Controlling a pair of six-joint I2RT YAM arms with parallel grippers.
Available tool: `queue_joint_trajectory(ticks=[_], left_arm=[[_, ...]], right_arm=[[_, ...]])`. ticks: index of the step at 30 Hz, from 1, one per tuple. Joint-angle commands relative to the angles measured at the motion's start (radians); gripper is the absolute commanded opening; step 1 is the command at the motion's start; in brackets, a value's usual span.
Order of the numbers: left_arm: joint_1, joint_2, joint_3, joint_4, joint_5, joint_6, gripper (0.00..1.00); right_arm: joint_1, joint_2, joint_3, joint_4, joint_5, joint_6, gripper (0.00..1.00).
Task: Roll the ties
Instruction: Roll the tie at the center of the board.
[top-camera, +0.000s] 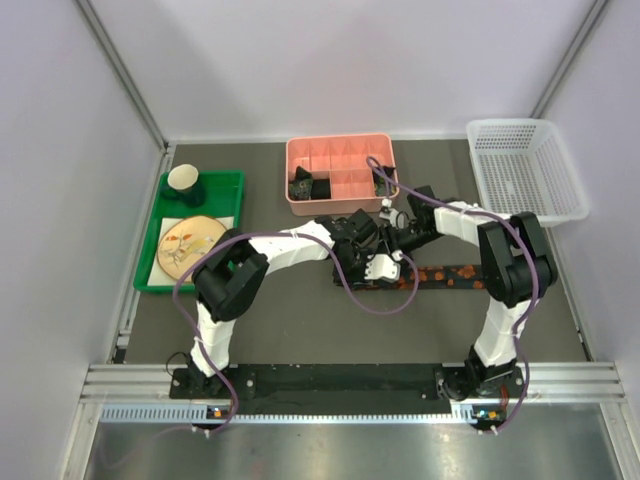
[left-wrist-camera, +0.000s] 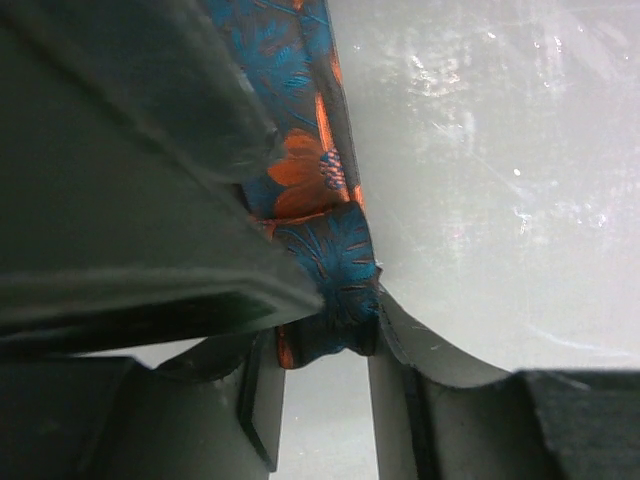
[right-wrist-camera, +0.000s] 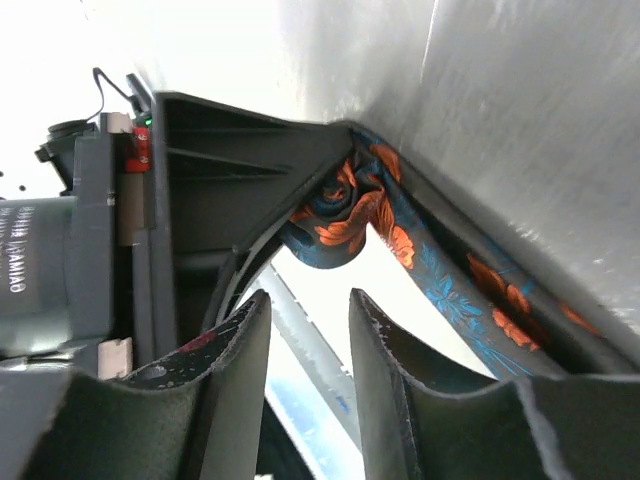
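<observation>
A black tie with red-orange blotches lies stretched along the table, its left end rolled up where both arms meet. In the left wrist view the small roll sits pinched between the tips of my left gripper, which is shut on it. The unrolled strip runs away from it. My right gripper stands open just short of the same roll, with nothing between its fingers. Two more rolled ties rest in compartments of the pink box.
A white mesh basket stands at the back right. A green tray at the left holds a cup and a plate. Purple cables loop around both arms over the table's middle.
</observation>
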Motion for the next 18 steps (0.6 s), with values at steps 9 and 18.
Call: queue_joint_trajectory(ticks=[9,18], left_arm=[[0.004,0.109,-0.053,-0.078,-0.028,0.005,0.14],[0.014,0.107,-0.059,-0.075,-0.02,0.0,0.15]], right_arm=[[0.029,0.068,-0.08,0.294,-0.107,0.118,0.36],[0.037,0.088,-0.1,0.339,-0.101,0.124,0.23]])
